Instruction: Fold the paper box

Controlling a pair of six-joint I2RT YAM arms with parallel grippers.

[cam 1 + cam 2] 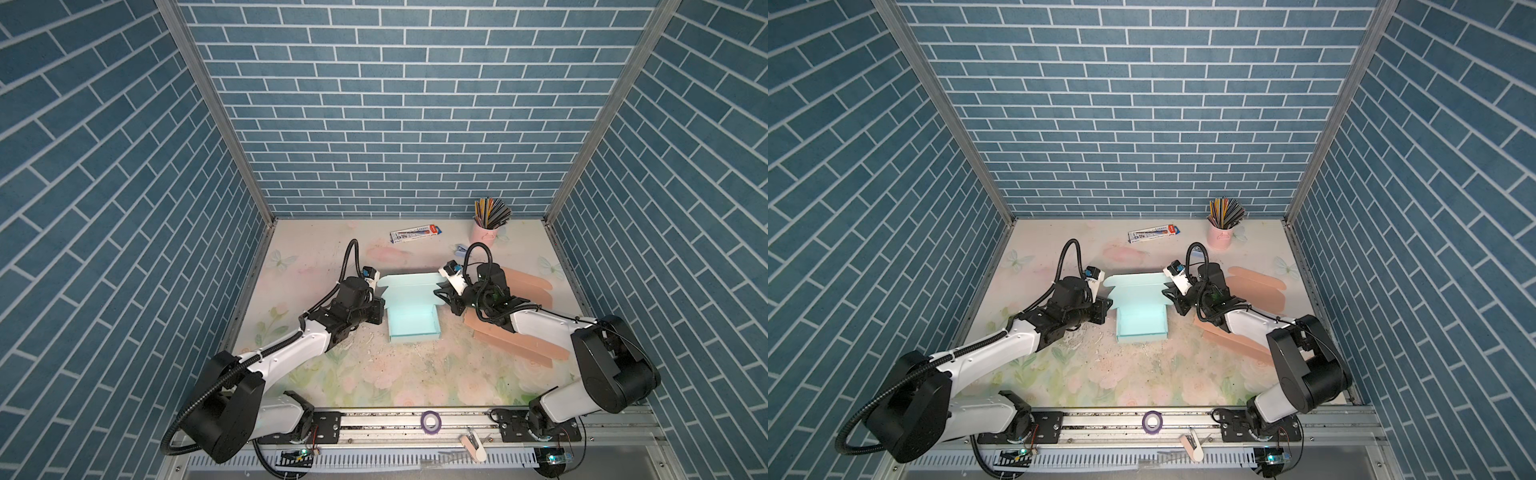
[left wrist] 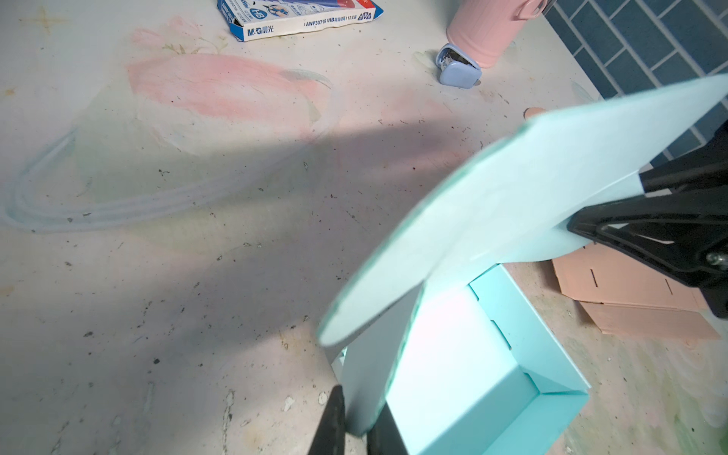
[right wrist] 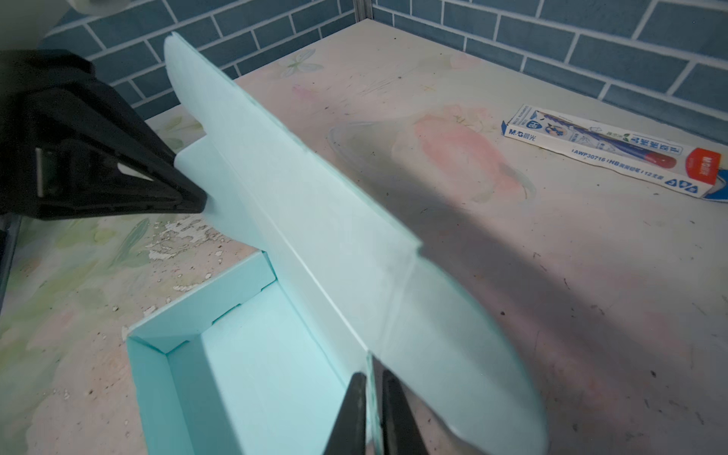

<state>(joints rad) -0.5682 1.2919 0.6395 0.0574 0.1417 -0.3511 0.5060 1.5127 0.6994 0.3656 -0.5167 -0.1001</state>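
While the paper box (image 1: 413, 324) sits near the middle of the table (image 1: 374, 374), each arm has hold of one side of it. Its tray (image 1: 413, 330) is already formed – four low walls standing, open side up – and the lid (image 1: 409, 286) rises at a tilt from the tray's far edge.

The left gripper (image 1: 380, 301) reaches in from the left of both top views. Its fingers (image 2: 333, 417) are pressed together on the lid's left flap (image 2: 366, 378), with the thin sheet sandwiched between them. The right gripper (image 1: 440, 291) does the same from the opposite side: in the right wrist view its two black fingers (image 3: 352, 409) are closed on the lower edge of the rounded right flap (image 3: 453, 346) (only the paper's thickness parts them). Each wrist camera also catches the other gripper's tip against the far end of the lid.

Flat pinkish-brown cardboard sheets (image 1: 521, 286) lie on the table under and behind the right arm, close beside the box. Along the back wall are a pencil carton (image 1: 415, 233) and a pink cup of coloured pencils (image 1: 484, 235), and a small blue object (image 2: 459, 71) lies just beside the cup – what it is I cannot tell. A purple tape roll (image 1: 431, 422) rests on the front rail.
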